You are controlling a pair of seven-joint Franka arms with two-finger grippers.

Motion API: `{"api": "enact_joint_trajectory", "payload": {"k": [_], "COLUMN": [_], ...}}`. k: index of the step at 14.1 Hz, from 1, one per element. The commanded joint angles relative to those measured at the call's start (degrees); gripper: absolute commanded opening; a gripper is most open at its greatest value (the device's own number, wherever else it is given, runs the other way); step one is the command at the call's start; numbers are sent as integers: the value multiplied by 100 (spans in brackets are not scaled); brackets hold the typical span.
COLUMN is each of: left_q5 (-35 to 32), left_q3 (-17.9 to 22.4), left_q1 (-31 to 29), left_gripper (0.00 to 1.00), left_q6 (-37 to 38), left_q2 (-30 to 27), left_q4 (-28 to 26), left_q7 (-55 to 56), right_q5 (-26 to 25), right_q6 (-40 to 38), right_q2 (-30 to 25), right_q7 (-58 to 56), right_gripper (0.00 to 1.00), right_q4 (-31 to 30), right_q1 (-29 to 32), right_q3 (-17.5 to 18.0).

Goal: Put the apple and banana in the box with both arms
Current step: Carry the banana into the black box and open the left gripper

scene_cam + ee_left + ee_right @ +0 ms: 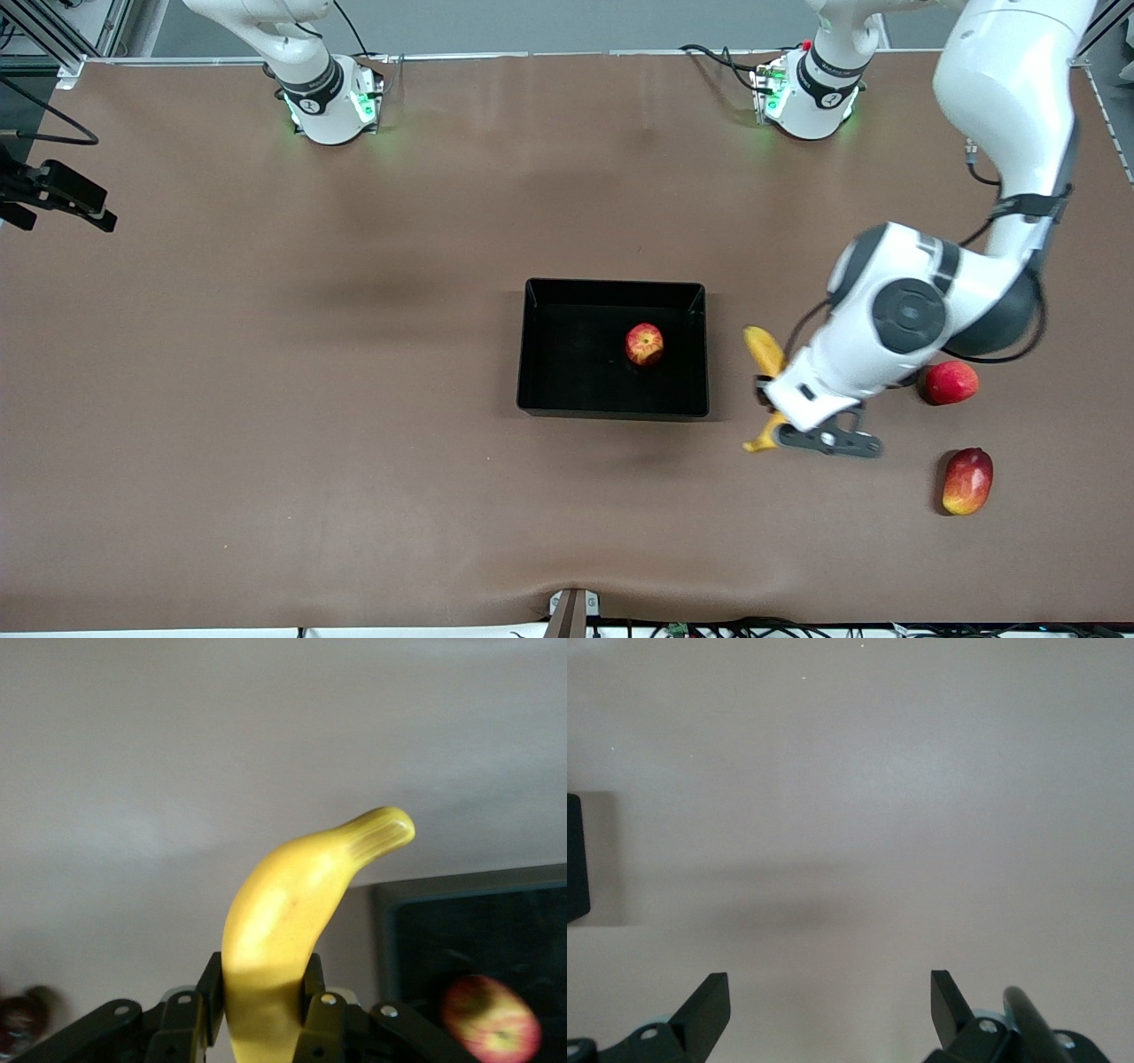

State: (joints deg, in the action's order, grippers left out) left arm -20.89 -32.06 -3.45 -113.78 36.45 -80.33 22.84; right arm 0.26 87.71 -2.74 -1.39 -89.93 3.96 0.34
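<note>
The black box [611, 285] lies mid-table with the apple [644, 344] inside it. My left gripper [767, 403] is shut on the yellow banana [764, 350] and holds it over the bare table beside the box, toward the left arm's end. In the left wrist view the banana [292, 895] stands up from between the fingers of the left gripper [264, 992], with the box [532, 930] and the apple [492, 1019] to one side. My right gripper [830, 992] is open and empty over bare table; it shows at the front view's edge [62, 197] and waits.
A smooth pinkish-red round fruit [952, 382] lies partly under the left arm. A red-yellow mango-like fruit [967, 480] lies nearer the front camera. A black edge [574, 859] shows at the side of the right wrist view.
</note>
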Motion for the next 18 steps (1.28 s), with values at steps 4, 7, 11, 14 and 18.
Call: {"api": "enact_joint_trajectory", "payload": {"k": [4, 7, 11, 14, 18], "left_q5": [-73, -91, -82, -73, -73], "left_q3": [-2, 95, 682, 781, 798], "left_q1": [941, 1328, 2048, 2217, 2419], "left_gripper": [0, 0, 0, 0, 0], "left_q6": [-548, -786, -1163, -1252, -1357], "left_q2": [300, 406, 547, 722, 828], "left_q4": [61, 70, 79, 79, 132], "left_q7": [1115, 1546, 1890, 1943, 1970], "right_q5": [-8, -8, -17, -8, -8], "right_q6": [-44, -44, -44, -44, -44], "right_q2": [54, 54, 54, 54, 54], "right_q7": [-54, -54, -54, -54, -54], "right_gripper": [100, 100, 100, 100, 100], "right_q4": [107, 99, 99, 99, 99], "right_q1": [78, 78, 78, 78, 78], "right_q3": [37, 37, 37, 37, 37]}}
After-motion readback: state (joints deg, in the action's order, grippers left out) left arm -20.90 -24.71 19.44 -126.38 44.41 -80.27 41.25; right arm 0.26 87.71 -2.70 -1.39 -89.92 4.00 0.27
